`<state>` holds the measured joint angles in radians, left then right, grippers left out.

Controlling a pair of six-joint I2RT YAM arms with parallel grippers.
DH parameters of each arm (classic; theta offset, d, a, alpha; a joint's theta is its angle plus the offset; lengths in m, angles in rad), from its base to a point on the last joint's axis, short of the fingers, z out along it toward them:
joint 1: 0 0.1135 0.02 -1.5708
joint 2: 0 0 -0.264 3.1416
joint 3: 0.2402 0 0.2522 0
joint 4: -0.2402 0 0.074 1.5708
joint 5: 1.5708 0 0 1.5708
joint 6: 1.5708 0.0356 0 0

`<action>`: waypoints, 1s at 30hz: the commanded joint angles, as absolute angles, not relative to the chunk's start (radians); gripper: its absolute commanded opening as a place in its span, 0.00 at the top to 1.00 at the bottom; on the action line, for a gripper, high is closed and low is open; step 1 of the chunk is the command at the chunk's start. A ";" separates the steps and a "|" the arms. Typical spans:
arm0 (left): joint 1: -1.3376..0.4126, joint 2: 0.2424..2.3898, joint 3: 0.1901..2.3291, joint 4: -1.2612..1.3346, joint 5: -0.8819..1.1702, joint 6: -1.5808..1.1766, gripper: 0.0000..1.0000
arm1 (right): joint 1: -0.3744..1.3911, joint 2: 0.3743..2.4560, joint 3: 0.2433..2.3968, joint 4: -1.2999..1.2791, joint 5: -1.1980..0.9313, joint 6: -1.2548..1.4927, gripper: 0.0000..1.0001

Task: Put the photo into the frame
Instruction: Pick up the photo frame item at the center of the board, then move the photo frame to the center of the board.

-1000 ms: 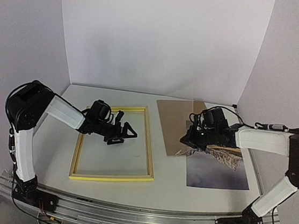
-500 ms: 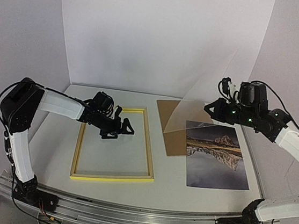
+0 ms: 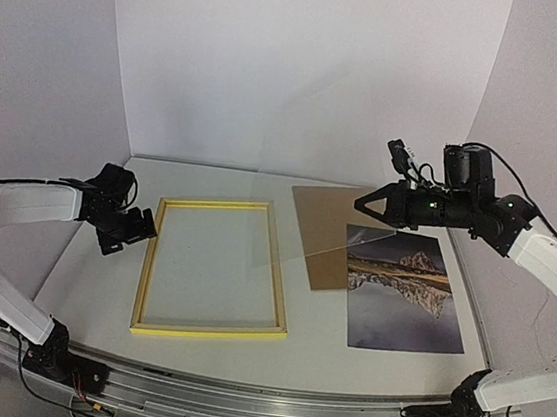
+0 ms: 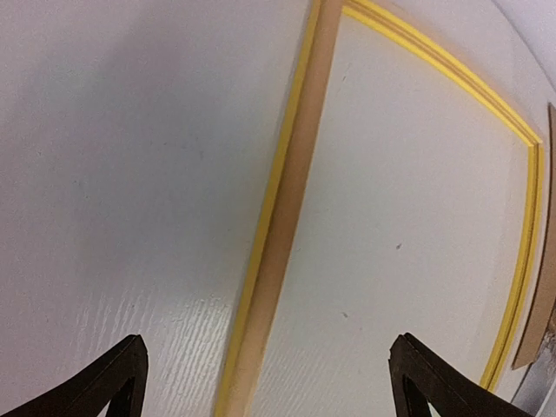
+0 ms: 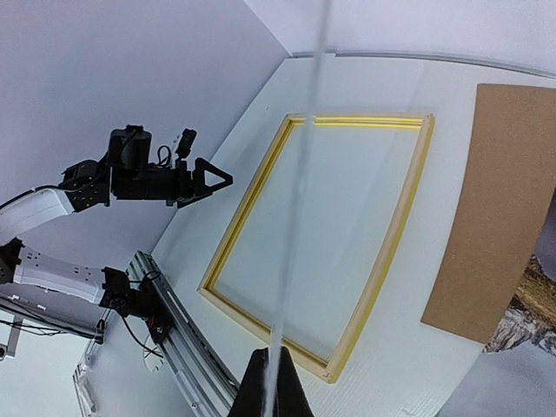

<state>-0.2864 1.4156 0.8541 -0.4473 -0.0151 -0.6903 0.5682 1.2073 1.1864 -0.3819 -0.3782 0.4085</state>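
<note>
Your right gripper is clamped shut on one edge of the clear pane, which hangs tilted in the air over the brown backing board. Your left gripper stands wide open and holds nothing, just left of the frame. The photo lies face up on the table, to the right of the frame.

No writing to read in any view

The photo at the right carries only its mountain-and-lake scene, with no caption or stamp that can be made out. The yellow frame at the left, the brown board between them and the clear sheet raised above the table are all plain. Any marks on the arms are too small to tell.
</note>
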 commanded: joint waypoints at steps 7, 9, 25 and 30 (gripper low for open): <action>-0.280 1.453 0.691 -0.326 0.098 -0.717 0.28 | 0.575 1.322 1.222 -0.211 -0.588 0.451 1.00; -0.280 1.454 0.660 -0.297 0.102 -0.718 0.35 | 0.577 1.322 1.207 -0.198 -0.589 0.458 1.00; -0.409 1.466 0.597 -0.193 0.130 -0.806 0.72 | 0.592 1.368 1.158 -0.137 -0.599 0.510 1.00; -0.477 1.460 0.593 -0.202 0.114 -0.905 0.73 | 0.595 1.390 1.159 -0.121 -0.598 0.523 1.00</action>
